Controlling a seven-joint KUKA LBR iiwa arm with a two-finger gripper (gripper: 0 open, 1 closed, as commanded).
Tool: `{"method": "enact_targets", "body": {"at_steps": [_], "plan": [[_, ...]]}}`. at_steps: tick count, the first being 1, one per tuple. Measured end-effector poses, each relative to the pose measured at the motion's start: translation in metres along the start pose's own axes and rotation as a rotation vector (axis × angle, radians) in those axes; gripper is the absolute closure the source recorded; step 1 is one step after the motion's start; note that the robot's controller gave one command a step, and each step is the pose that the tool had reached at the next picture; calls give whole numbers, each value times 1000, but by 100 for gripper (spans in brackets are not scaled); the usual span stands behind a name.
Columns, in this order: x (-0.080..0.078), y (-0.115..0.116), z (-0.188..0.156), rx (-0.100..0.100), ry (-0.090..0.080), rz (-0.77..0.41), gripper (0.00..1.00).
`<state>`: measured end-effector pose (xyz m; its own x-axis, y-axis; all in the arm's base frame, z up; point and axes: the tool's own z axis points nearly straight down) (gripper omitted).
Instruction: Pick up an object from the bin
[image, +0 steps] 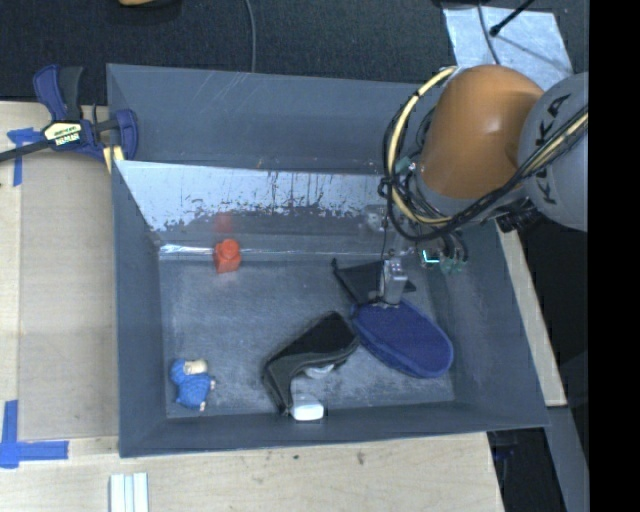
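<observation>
Our pincer (393, 290) hangs low in the right half of the grey metal bin (138, 330), just above the upper edge of a dark blue oval pad (408, 342) that lies flat on the floor towards the front right corner. We cannot tell whether the pincer is released or clenched, nor whether it touches the pad. We see nothing gripped in it.

Just left of the pincer we see a small black wedge-shaped piece (353, 279); we cannot say if it is a loose thing or part of the tool. Touching the pad's left end lies a black curved object (308, 355), bent like a hook, with a small white piece (307, 410) at its lower end by the front wall.

Well apart from these, a small orange cylinder (228, 255) stands near the back wall on the left, and a small blue and yellowish toy (190, 383) sits in the front left corner.

Above the pincer we see the arm's orange wrist cover (478, 125), with looped cables beside it.
</observation>
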<state>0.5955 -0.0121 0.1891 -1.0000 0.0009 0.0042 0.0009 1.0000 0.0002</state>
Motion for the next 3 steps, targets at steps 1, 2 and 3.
{"method": "enact_targets", "body": {"at_steps": [1,2,3], "plan": [[-17,-49,121,-2,-1,52,0],[-19,-48,119,-2,-6,52,0],[-20,-48,116,-3,-11,51,0]]}}
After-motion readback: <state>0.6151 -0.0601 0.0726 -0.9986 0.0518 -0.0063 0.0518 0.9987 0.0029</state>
